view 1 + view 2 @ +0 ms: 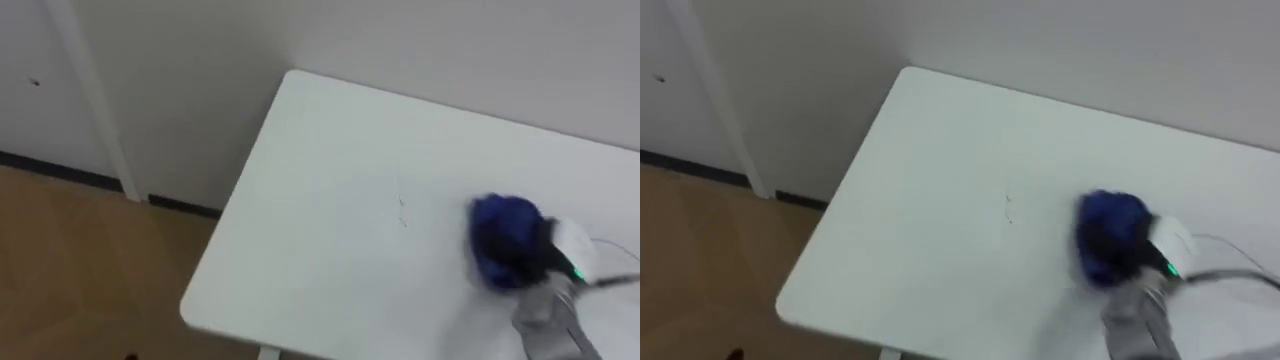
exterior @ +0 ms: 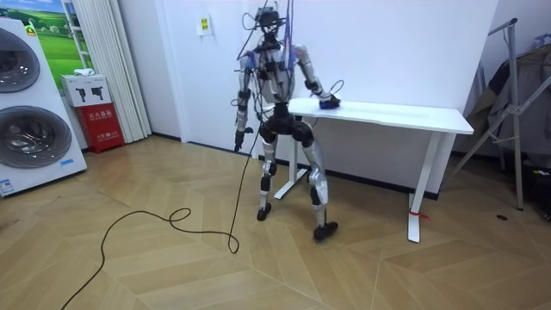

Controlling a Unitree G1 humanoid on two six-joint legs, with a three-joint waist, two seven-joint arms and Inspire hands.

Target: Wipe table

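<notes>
Blue cloth (image 1: 503,235) on white table (image 1: 320,250), well in from the left end, with the right hand (image 1: 545,258) on top of it. Whether that hand grips or merely presses the cloth cannot be told. Left hand (image 2: 237,139) hangs at the robot's side, too small to read. Wiping appears under way: a faint mark (image 1: 402,212) beside the cloth and the table's left end seem left to do.

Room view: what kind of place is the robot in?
It looks like a home-style room, maybe a laundry area. Two stacked washing machines stand at the room view's left, the floor is wood parquet, and a white table stands against the wall.
</notes>
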